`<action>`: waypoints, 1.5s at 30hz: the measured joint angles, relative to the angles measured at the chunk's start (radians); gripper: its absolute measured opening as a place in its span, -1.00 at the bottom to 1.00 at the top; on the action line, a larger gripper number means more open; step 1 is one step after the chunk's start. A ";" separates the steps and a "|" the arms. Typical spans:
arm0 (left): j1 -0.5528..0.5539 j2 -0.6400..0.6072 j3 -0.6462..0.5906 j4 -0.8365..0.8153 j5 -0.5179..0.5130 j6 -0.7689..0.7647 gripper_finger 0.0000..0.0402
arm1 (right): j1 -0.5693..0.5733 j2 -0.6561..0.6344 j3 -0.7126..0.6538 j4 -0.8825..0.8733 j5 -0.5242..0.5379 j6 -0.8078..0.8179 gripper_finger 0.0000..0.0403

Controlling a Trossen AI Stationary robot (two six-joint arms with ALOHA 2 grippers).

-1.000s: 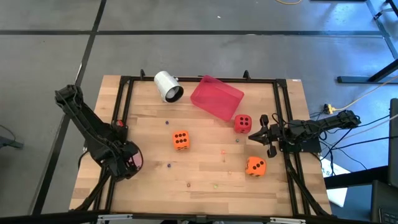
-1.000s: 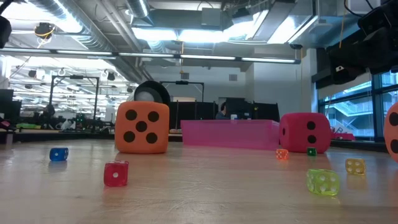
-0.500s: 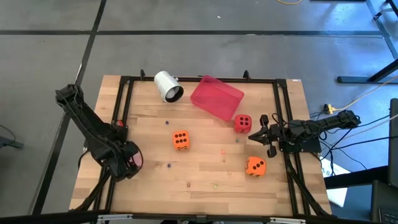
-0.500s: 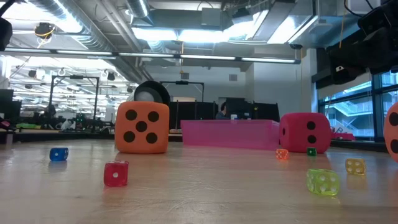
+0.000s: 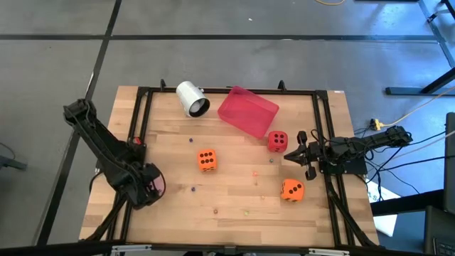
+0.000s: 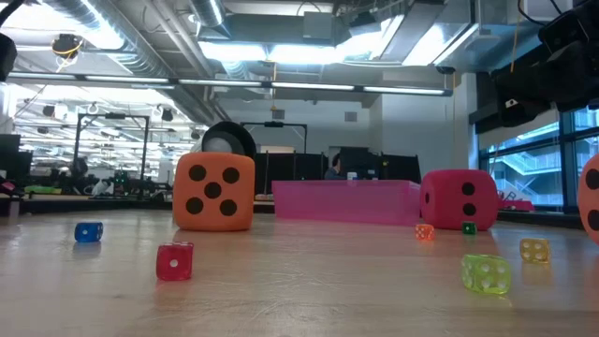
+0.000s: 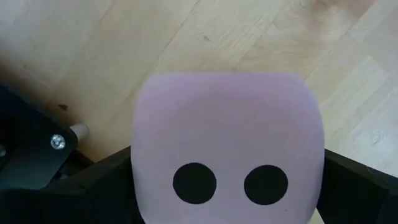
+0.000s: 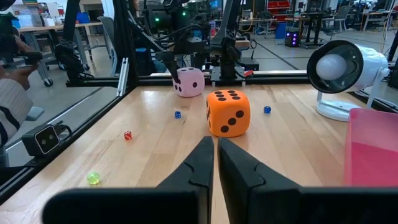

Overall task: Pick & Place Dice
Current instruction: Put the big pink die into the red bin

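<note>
While the left gripper [image 5: 146, 186] clamps the pink die [image 7: 229, 146], well left of the pink tray [image 5: 247, 112], three dice remain loose: red die [image 5: 277, 141] close to the tray, two orange dice [image 5: 207, 160] nearby; right gripper [image 5: 295, 150] closed, empty.

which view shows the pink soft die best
The left wrist view: the pink soft die fills it, held between the left gripper's fingers. The right wrist view shows it far off, the high view only an edge, the low view nothing.
</note>
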 joint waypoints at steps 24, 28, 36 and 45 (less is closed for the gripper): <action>0.373 0.005 0.134 0.152 -0.760 0.795 0.77 | 0.000 0.000 0.000 0.000 0.000 0.000 -0.88; 0.570 0.006 0.141 0.428 -0.656 1.144 0.79 | 0.000 0.000 0.000 0.000 0.000 0.000 -0.88; 0.909 0.059 0.141 0.976 -0.275 1.644 0.81 | 0.000 0.000 0.000 0.000 0.000 0.000 -0.88; 1.153 0.272 0.175 1.237 0.021 1.832 0.81 | 0.000 0.000 0.000 0.000 0.000 0.000 -0.88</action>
